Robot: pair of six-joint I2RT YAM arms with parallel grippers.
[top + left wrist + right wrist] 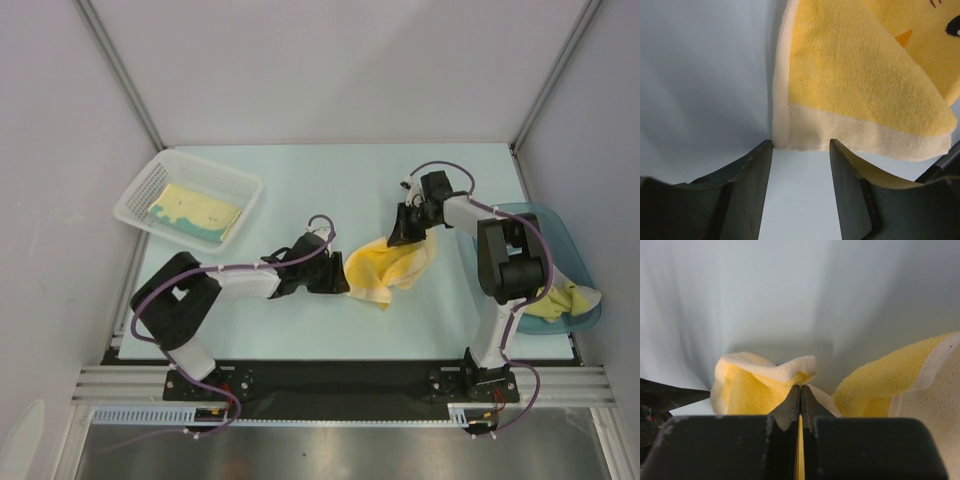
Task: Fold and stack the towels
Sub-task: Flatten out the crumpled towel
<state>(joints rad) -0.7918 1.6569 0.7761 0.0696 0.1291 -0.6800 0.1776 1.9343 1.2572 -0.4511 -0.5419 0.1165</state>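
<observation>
The white mesh basket (138, 196) held a folded teal-and-yellow towel (195, 213); the blue tub (567, 242) held a crumpled olive-yellow towel (560, 300); the fluffy chick towel (390, 268) lay bunched between the claws; the right gripper (801, 390) pinched its hem tight; the left gripper (801, 147) stood spread, the pale hem just beyond its tips.

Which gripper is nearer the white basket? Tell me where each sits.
Left. The left gripper is right of the white basket, mid-table; the right gripper is farther right, shut on the yellow towel.
</observation>
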